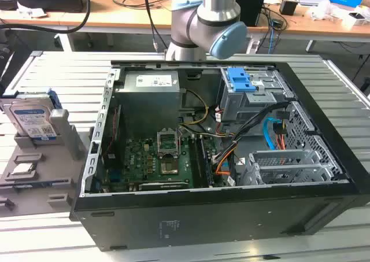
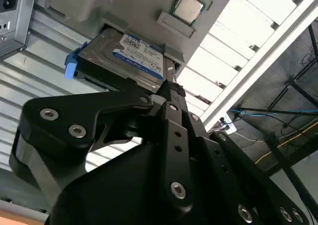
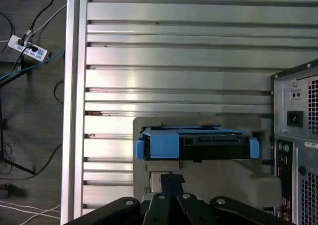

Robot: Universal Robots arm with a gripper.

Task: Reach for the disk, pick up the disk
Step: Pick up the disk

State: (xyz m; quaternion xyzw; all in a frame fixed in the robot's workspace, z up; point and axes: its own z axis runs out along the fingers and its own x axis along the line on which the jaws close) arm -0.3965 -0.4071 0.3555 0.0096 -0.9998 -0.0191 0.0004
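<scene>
**Gripper hangs above disk standing in its holder**

The disk (image 1: 32, 120) stands on edge in a grey holder (image 1: 65, 137) at the exterior view's left. It is right beside the open computer case (image 1: 231, 216) that takes up the middle of the slatted metal table (image 1: 52, 71). The white-and-blue label faces the camera, and a blue rail frame runs along the disk's sides. A small square processor chip (image 1: 21, 169) lies flat on the same holder, just in front of the disk. Behind the case rises the grey arm (image 1: 211, 19) with its pale blue joint cap. Inside the case, a bright blue latch plate (image 1: 240, 80) sits on the drive cage toward the exterior view's right.

The first wrist view looks down on the disk (image 3: 196, 144) edge-on, with the blue frame wrapped around its ends. The disk sits in the holder (image 3: 233, 178) beside the rear panel of the computer case (image 3: 295, 135). The black gripper (image 3: 172, 179) has its fingers drawn together at the centre and holds nothing. Its tips lie over the holder, near the disk, with no contact visible. The second wrist view shows the gripper (image 2: 168, 88) from the side, its tip in line with the labelled face of the disk (image 2: 126, 61) and the processor chip (image 2: 188, 7) beyond. A power strip (image 3: 27, 47) lies on the floor off the table's edge.
</scene>
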